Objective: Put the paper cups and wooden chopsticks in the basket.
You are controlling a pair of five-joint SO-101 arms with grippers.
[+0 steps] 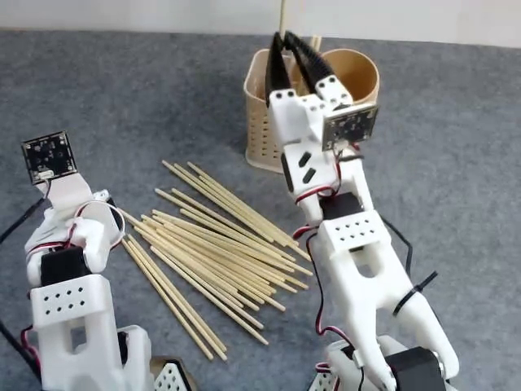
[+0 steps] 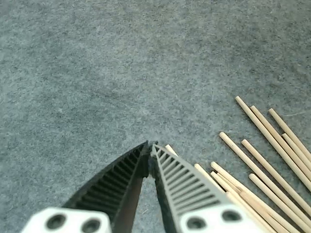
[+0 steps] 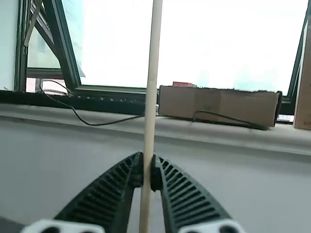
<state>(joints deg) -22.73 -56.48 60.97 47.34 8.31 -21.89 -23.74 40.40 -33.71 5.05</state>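
High view shows a grey table (image 1: 122, 81) with a cream slotted basket (image 1: 260, 122) standing near the far edge, about midway along it. A tan paper cup (image 1: 358, 73) stands upright inside the basket, in the end toward the right edge.

The right gripper (image 1: 285, 39) hangs over the basket's other end, pointing up and away. Its black jaws are clenched on a single chopstick (image 1: 283, 16) that rises straight up past the far edge. In the right wrist view the same right gripper (image 3: 147, 162) pinches that chopstick (image 3: 155, 73) near its lower part, with both jaws pressed against the stick. Behind it are a window sill and a cardboard box (image 3: 218, 104) lying on the sill.

A loose pile of wooden chopsticks (image 1: 220, 244) lies fanned across the middle of the table, running from near the basket toward the near edge.

The left arm (image 1: 69, 269) stands at the near left corner, just beside the pile. In the left wrist view the left gripper (image 2: 149, 145) has its jaws clenched tip to tip, low over the grey table, with the ends of the pile (image 2: 262, 165) just beside one jaw.
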